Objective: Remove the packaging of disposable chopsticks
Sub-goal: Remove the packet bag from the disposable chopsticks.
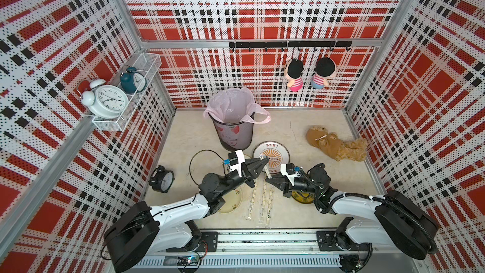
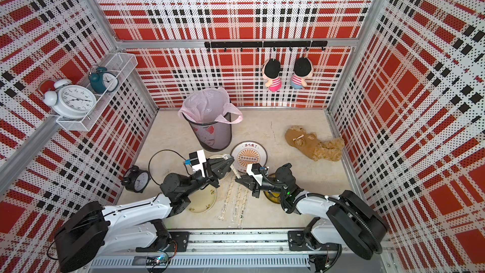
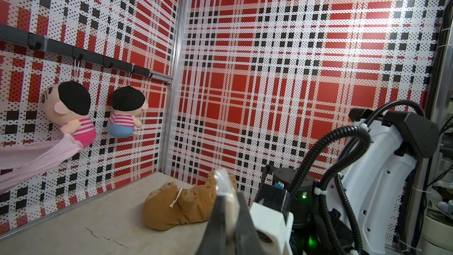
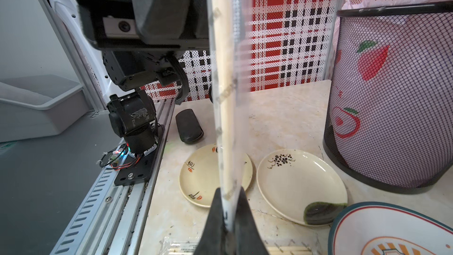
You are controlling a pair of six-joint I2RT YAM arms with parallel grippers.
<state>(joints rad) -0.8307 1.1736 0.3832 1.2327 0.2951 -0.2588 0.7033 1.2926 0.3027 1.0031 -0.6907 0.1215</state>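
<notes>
Standing far-centre on the mottled beige table (image 1: 294,130), a round black mesh bin (image 1: 236,137) with a pink liner dwarfs the glossy round plates (image 1: 273,151) beside it. Just nearer, one clear printed plastic sleeve (image 1: 266,170) over pale straight wooden chopsticks (image 4: 225,94) is held up off the table, long axis nearly upright. The left gripper (image 1: 263,158) is clamped on its upper end, the right gripper (image 1: 267,179) on its lower end. Other sleeved pairs (image 1: 252,200) lie flat nearer, pointing far to near.

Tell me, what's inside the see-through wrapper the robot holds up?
Pale wooden chopsticks show through the clear wrapper. The bits pinched inside the left pincer and the right pincer are covered, so I cannot see those.
</notes>
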